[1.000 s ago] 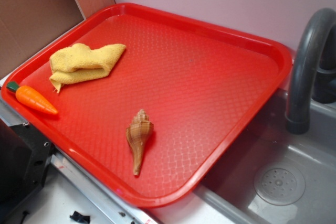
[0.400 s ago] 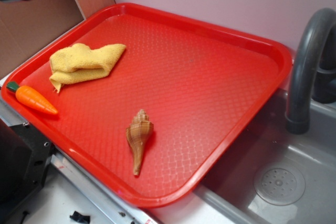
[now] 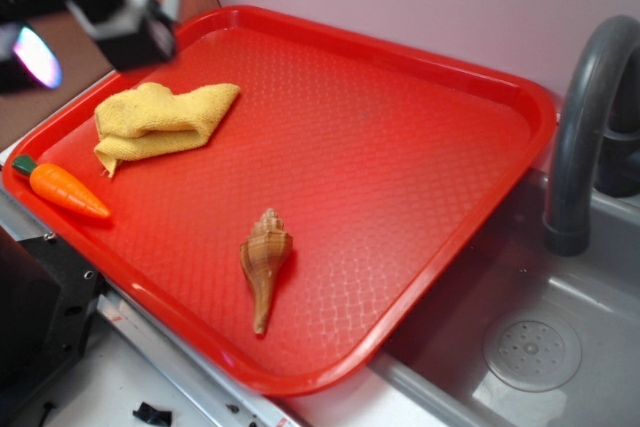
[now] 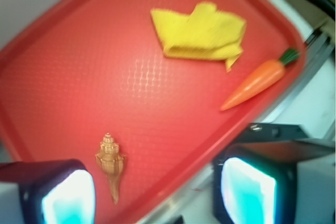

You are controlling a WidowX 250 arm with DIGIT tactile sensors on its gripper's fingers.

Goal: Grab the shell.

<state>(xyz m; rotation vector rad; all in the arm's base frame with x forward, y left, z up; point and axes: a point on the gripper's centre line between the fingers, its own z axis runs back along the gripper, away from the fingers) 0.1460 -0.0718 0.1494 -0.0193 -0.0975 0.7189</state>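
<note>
The tan-brown spiral shell point(image 3: 265, 257) lies on the red tray point(image 3: 540, 107) near its front edge, with its thin point towards the front. My gripper point(image 3: 95, 32) is a blur at the top left, above the tray's front rim and well away from the shell. In the wrist view the shell point(image 4: 111, 163) sits just right of the left pad point(image 4: 68, 195). The gripper point(image 4: 157, 195) is open and holds nothing. Beneath its jaws are the tray's front rim and the counter.
A folded yellow cloth point(image 3: 160, 119) and an orange toy carrot point(image 3: 65, 190) lie at the tray's left side. A grey faucet point(image 3: 585, 117) arches over the sink point(image 3: 530, 347) to the right. A pink wall rises behind the tray.
The gripper has come into the exterior view at the top left, further in and lower than 0.4 s ago. The shell, cloth and carrot have not moved.
</note>
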